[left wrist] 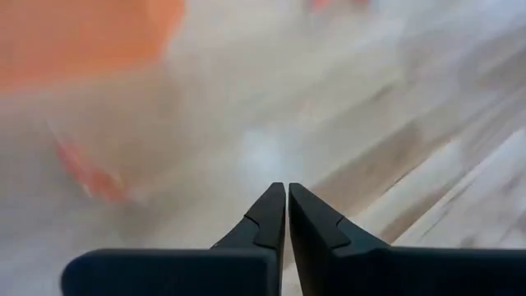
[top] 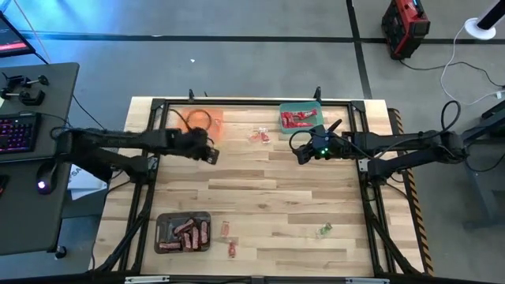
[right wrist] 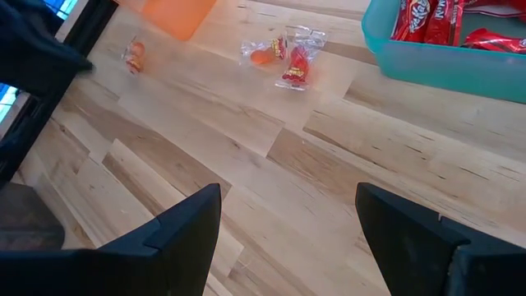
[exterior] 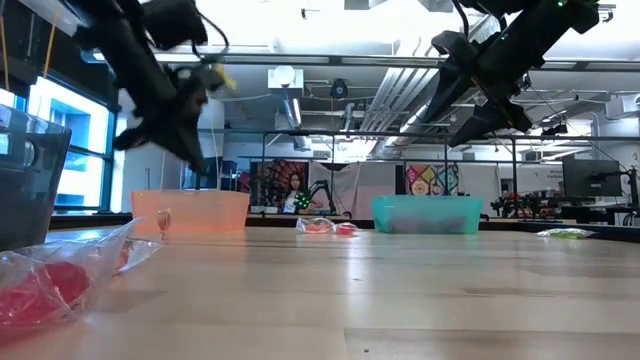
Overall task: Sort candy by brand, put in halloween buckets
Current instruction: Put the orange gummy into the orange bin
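The orange bucket [top: 207, 120] stands at the far left, the green bucket [top: 301, 117] at the far right with red candy in it, and the dark grey bucket [top: 183, 232] near left with brown and red bars. Loose candy lies between the far buckets [top: 259, 136], beside the grey bucket [top: 229, 238], and a green piece [top: 324, 230] lies near right. My left gripper [top: 211, 151] hangs shut above the boards just in front of the orange bucket; nothing shows between its fingers [left wrist: 286, 205]. My right gripper [top: 304, 150] hovers open in front of the green bucket [right wrist: 444, 62].
A small orange-red candy [right wrist: 134, 56] lies on the boards beside the orange bucket [right wrist: 177, 15], and two wrapped pieces [right wrist: 283, 57] lie farther right. The table's black frame rails [top: 237, 102] run along the far edge and both sides. Bare boards fill the middle [top: 268, 189].
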Robot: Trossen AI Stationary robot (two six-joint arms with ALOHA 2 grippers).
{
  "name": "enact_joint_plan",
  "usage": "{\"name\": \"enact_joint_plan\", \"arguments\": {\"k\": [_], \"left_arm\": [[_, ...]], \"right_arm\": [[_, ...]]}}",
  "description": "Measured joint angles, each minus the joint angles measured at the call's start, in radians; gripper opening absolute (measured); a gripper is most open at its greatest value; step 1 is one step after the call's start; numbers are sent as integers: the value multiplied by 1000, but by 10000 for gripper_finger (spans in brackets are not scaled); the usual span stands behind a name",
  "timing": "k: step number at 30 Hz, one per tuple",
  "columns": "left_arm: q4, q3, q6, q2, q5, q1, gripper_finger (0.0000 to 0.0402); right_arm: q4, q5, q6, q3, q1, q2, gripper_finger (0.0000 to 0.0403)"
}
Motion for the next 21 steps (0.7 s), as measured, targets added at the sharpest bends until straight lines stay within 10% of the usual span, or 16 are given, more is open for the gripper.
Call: {"name": "enact_joint_plan", "arguments": {"k": [21], "left_arm": [[-45,-120,-135,-32,-151,54,200]], "right_arm": [[3,24,8,0,-2,0,275]]}}
